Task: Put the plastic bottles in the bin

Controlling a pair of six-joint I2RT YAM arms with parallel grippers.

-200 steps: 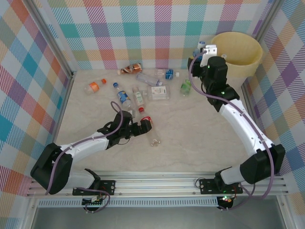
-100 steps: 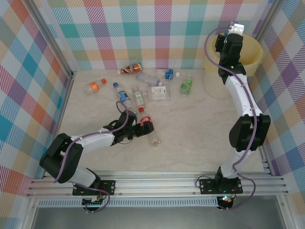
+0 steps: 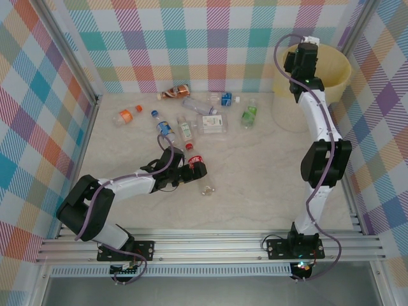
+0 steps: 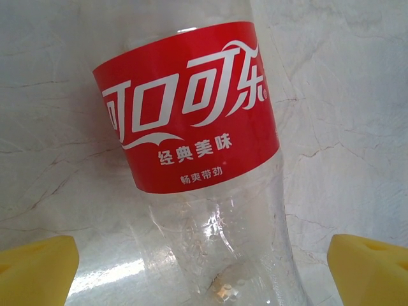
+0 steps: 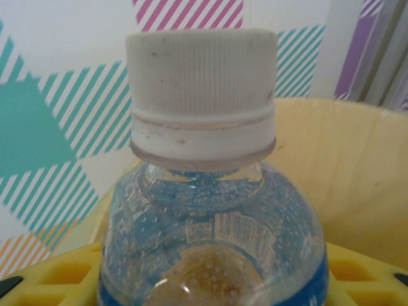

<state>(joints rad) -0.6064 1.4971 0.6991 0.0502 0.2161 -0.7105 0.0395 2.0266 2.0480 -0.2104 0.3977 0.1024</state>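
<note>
The right pincer [image 5: 210, 284] is closed on a white-capped bottle [image 5: 203, 95] with a blue label, its yellow fingers [image 5: 44, 274] at the bottle's shoulders. It holds the bottle up over the near rim of the bin [image 3: 341, 76] at the desk's far right corner. The left pincer [image 4: 204, 274] is spread wide and low over the desk [image 3: 255, 172], a yellow tip on each side of a red-labelled bottle [image 4: 191, 108] lying there, not gripping it. More plastic bottles [image 3: 191, 111] lie scattered along the far side of the desk.
</note>
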